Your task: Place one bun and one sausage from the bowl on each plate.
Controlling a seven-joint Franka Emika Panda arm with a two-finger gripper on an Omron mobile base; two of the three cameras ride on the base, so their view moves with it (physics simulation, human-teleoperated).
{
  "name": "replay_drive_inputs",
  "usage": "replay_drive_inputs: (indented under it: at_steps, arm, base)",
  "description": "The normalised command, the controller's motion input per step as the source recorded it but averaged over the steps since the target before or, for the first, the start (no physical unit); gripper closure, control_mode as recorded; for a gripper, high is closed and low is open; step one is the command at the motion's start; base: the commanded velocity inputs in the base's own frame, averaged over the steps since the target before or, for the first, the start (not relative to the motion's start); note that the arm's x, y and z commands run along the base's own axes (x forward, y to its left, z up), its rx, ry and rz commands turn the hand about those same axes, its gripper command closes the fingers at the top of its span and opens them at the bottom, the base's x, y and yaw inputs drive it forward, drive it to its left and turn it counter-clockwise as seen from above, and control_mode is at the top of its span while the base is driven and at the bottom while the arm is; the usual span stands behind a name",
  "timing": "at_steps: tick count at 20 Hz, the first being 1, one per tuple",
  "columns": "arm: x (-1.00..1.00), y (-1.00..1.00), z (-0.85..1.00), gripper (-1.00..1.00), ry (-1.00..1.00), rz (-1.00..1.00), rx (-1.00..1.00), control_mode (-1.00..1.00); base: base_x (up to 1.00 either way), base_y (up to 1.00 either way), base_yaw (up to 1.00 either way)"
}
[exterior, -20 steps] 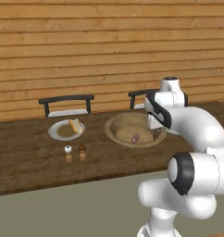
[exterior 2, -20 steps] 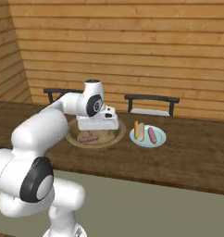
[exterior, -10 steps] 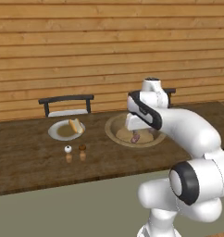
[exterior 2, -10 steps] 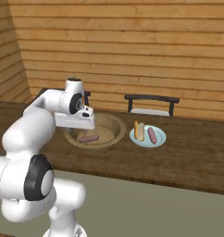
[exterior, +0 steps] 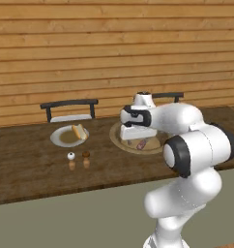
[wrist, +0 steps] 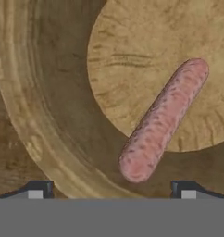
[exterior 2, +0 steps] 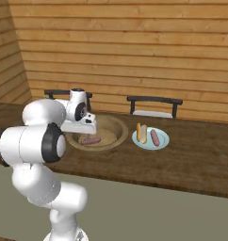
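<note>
The gripper [wrist: 111,190] hangs with jaws wide (holding nothing) over the wooden bowl [wrist: 26,120], just above the sausage [wrist: 161,121].

No text, label, brand, number or sign can be read on anything here: not on the bowl [exterior 2: 115,137], the plate [exterior 2: 163,142] or the wooden wall [exterior 2: 134,52].

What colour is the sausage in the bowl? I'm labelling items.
Mottled reddish-pink sausage, clearest in the hand view.
</note>
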Motion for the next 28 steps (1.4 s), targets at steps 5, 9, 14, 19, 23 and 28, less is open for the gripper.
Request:
replay_drive_inputs:
  at_steps: [5,9,14,19,23,28]
  arm:
    - [0.41,-0.11,-0.13,-1.00,0.12,-0.05,-0.01,-1.00]
    - [0.00,-0.21,-0.13,-1.00,0.09,-0.04,0.00,-1.00]
    - [-0.02,-0.01,-0.42,-1.00,0.10,-0.02,0.00,-1.00]
    - [-0.15,0.00,-0.40,-1.00,0.12,0.00,0.00,-1.00]
    - [-0.03,0.00,-0.06,-1.00,0.10,-0.01,0.00,-1.00]
    - [0.00,0.00,-0.08,1.00,0.11,0.00,0.00,-1.00]
  base:
    - [0.00,0.00,0.00]
    - [0.00,0.00,0.00]
    - [0.00,0.00,0.00]
    - [0.00,0.00,0.00]
    - [0.00,0.00,0.00]
    - [0.00,0.00,0.00]
